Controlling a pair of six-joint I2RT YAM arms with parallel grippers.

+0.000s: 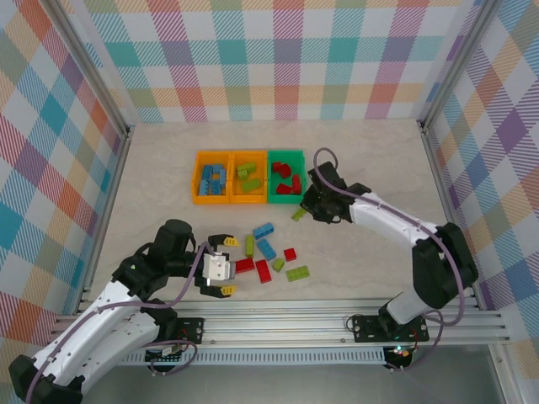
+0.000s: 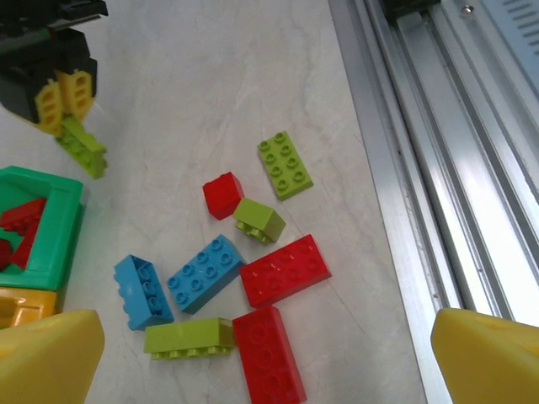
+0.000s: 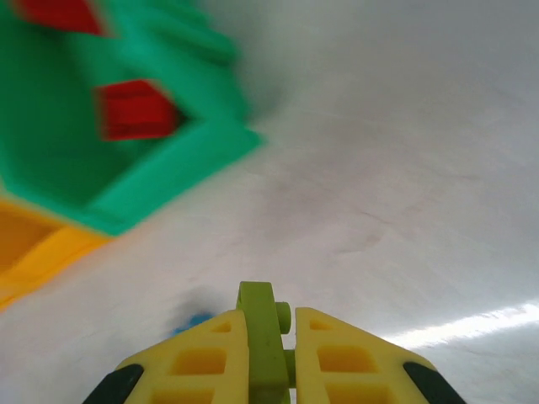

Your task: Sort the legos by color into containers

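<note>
Blue, red and lime legos (image 1: 267,249) lie scattered near three joined, partly filled containers (image 1: 229,200).

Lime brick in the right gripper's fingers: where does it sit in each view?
Top external: lime brick just below the green bin's right corner.
Left wrist: upper left, above the bin.
Right wrist: bottom centre, between yellow fingers.
Shared landmark: the green bin.

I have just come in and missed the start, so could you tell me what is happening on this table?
It is a colour sort in progress. The right tool is shut on a lime green brick beside the green bin, which holds red bricks. The left orange bin holds blue bricks, the middle orange bin green ones. The left tool is open near the loose bricks, blue, red and green, lying on the table.
</note>
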